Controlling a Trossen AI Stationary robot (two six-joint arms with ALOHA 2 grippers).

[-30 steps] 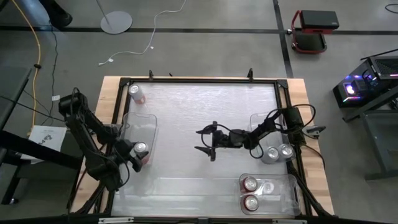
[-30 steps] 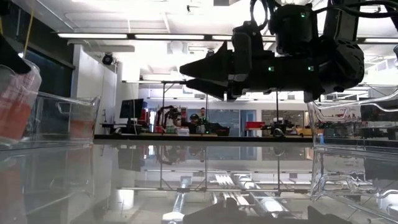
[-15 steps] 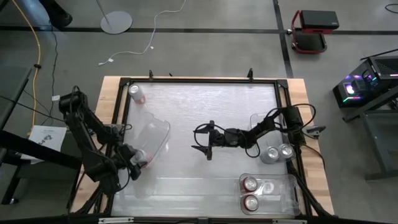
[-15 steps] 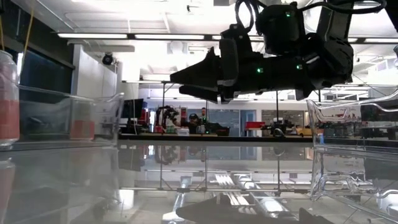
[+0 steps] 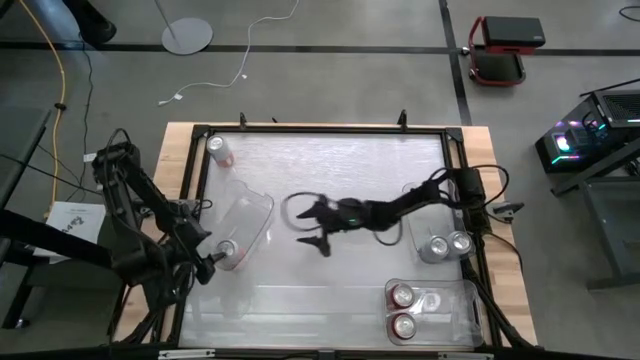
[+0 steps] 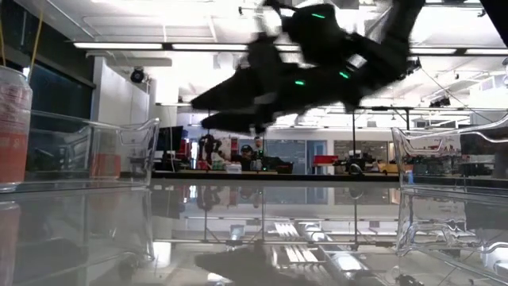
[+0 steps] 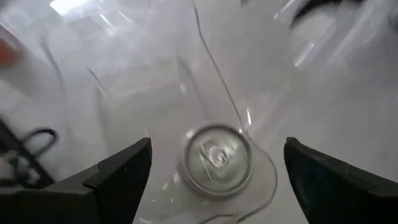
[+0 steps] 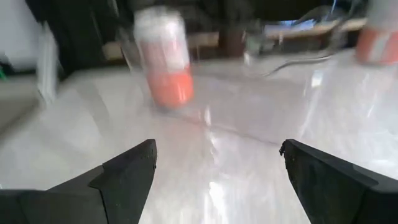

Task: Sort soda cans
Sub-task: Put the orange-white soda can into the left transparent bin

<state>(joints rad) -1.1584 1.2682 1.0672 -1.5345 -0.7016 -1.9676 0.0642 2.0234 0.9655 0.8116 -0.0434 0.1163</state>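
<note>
A pale pink-white soda can stands upright in a clear tray at the table's left. In the left wrist view its silver top lies below and between my left gripper's open fingers, which touch nothing. My left gripper hovers just near-left of this can. My right gripper is open above mid-table, pointing left, and faces the same can. Another can stands at the far left corner. Two silver cans and two red cans stand in the trays on the right.
The left tray lies skewed, its far end swung toward the table's middle. A clear tray at the right edge holds the silver cans, and another at the near right corner holds the red ones. A black frame borders the table.
My left gripper has drawn back from the can toward the near-left, and the can stays standing in the tray. The tray's far end has swung toward the table's middle. My right gripper has travelled left across mid-table, tipping slightly downward.
</note>
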